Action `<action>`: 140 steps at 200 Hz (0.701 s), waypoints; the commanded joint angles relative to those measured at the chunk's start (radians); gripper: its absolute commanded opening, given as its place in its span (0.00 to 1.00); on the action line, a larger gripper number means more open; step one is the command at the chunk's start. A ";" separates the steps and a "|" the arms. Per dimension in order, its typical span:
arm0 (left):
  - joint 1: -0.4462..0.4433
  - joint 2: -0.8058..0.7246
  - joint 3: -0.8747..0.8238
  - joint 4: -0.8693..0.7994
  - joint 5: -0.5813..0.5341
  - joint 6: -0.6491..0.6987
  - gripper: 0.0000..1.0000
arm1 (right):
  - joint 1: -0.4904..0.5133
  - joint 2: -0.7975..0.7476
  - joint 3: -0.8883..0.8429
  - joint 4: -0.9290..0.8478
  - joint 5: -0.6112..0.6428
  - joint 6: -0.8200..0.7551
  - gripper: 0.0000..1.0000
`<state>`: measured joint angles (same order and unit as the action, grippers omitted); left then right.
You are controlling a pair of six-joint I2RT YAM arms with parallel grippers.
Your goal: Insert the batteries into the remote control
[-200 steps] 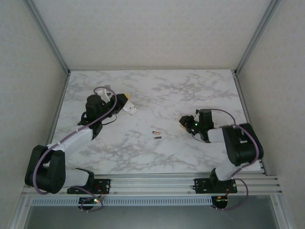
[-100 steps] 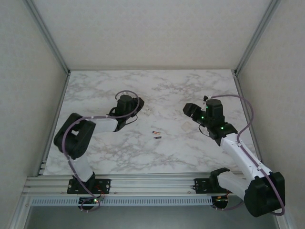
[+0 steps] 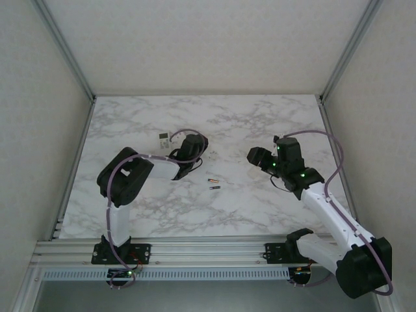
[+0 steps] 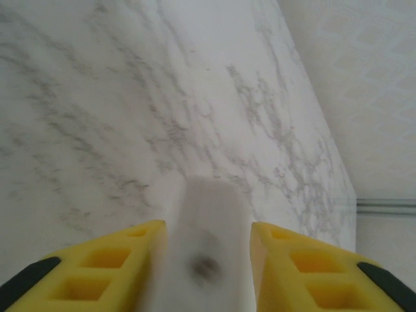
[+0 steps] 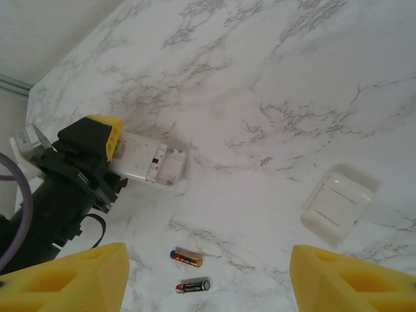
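While the right gripper point(image 5: 208, 255) gapes empty, the left gripper point(image 4: 207, 224) straddles the white rectangular plastic remote control point(image 5: 151, 166) — grip uncertain — lying farther back than two dark, orange-tipped cylindrical batteries point(image 5: 186, 258).

Left arm point(image 3: 133, 174) bent, low — right arm point(image 3: 325, 207) raised, jaws wide.

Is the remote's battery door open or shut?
Open. The remote has its battery bay uncovered and empty. A white cover lies well apart from it, and both batteries lie loose nearby.
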<state>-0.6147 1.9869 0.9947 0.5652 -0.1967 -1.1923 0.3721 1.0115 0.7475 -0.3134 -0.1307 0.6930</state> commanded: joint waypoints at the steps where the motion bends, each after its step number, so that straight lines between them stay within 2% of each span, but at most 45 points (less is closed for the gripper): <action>1: -0.029 -0.063 -0.101 -0.024 -0.097 -0.059 0.43 | 0.008 -0.040 -0.014 -0.035 0.005 0.012 0.67; 26: -0.054 -0.179 -0.219 -0.038 -0.130 -0.069 0.48 | 0.008 -0.052 -0.015 -0.041 0.004 0.027 0.67; 40: -0.071 -0.258 -0.267 -0.090 -0.189 -0.062 0.55 | 0.008 -0.053 -0.011 -0.043 0.001 0.038 0.67; 55: -0.079 -0.353 -0.298 -0.170 -0.255 -0.036 0.57 | 0.009 -0.049 -0.007 -0.041 0.006 0.039 0.67; 65: -0.079 -0.412 -0.310 -0.212 -0.296 0.013 0.57 | 0.011 -0.043 -0.008 -0.038 0.012 0.031 0.67; 75: -0.068 -0.455 -0.295 -0.252 -0.288 0.097 0.58 | 0.011 -0.032 -0.009 -0.030 0.008 0.023 0.67; 92: -0.031 -0.451 -0.169 -0.393 -0.186 0.306 0.59 | 0.021 0.023 0.009 -0.032 -0.029 -0.015 0.68; 113: 0.045 -0.315 0.079 -0.659 0.060 0.539 0.60 | 0.071 0.137 0.077 -0.092 -0.060 -0.097 0.67; 140: 0.133 -0.180 0.274 -0.846 0.322 0.746 0.63 | 0.168 0.284 0.182 -0.177 -0.054 -0.244 0.66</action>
<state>-0.5484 1.7065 1.1442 0.0216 -0.1532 -0.7315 0.4690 1.2076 0.8284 -0.4007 -0.1688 0.6083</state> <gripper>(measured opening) 0.623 0.662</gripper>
